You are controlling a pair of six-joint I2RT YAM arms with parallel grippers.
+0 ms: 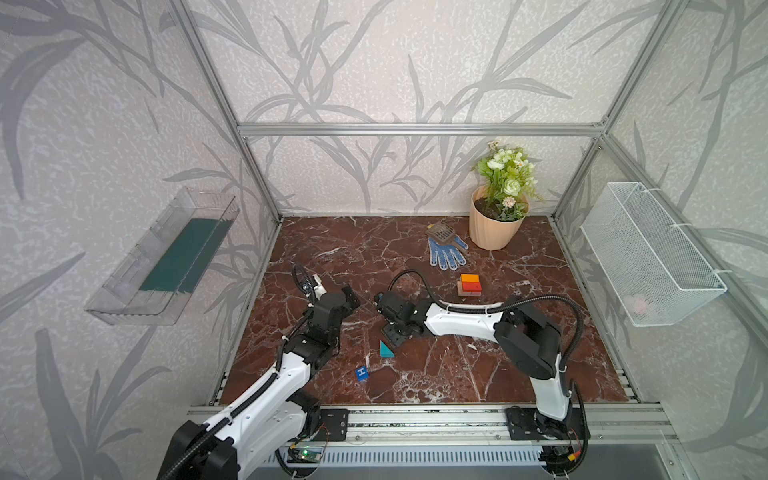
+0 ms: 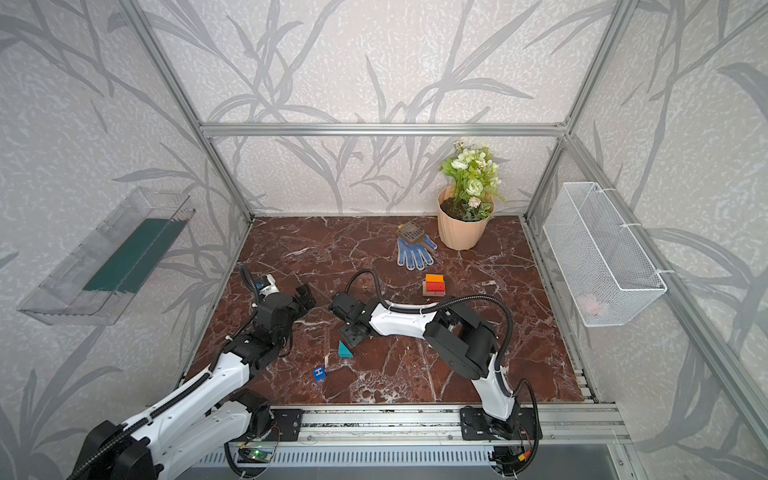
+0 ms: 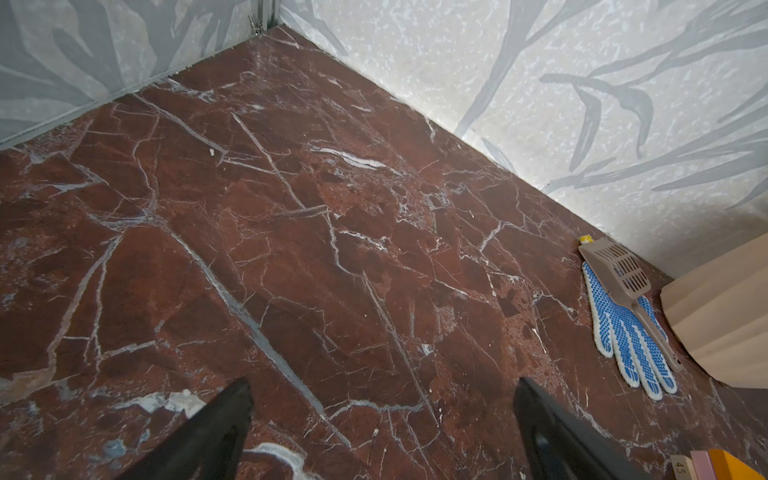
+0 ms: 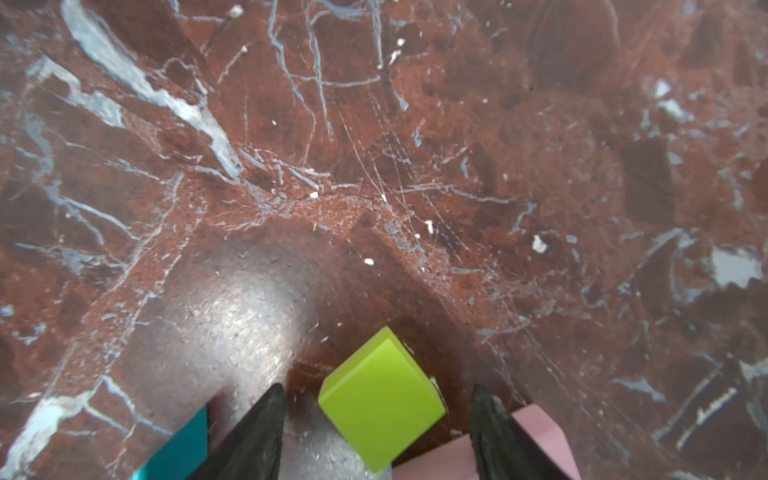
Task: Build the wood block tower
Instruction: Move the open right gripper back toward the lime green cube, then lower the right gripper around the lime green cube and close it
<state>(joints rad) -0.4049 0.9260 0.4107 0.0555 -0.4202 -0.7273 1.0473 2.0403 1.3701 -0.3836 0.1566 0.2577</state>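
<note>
Closest to us runs the metal rail [image 1: 415,422] that carries both arm bases, well in front of the tower [image 1: 469,286]. We see the tower as a low stack on the marble table [image 1: 478,374]. An orange block [image 1: 469,278] and a red block [image 1: 472,286] show on top, touching, over pinkish and tan layers that we cannot tell apart clearly.

To the left of the tower in both top views, and a little nearer to us, the right gripper [image 1: 392,334] points down at the table. Its wrist view shows the fingers standing apart with the lime cube [image 4: 380,399] resting on the marble between them. There is a gap on each side, so nothing is gripped. We cannot find that cube in either top view, since the gripper covers it. A pink block [image 4: 540,436] lies just beside one finger and the teal wedge [image 4: 178,449] just beside the other.

The blue cube marked H [image 1: 362,372] lies farther from the tower on that same side, toward the rail. Farther left of the tower again, the left gripper [image 1: 352,298] hangs above bare marble, spread wide and empty.

Behind the tower lies a dotted glove [image 1: 446,251] with a brown scoop [image 1: 441,233] on it. Just right of these stands the peach flowerpot [image 1: 494,232], much taller than the tower.
</note>
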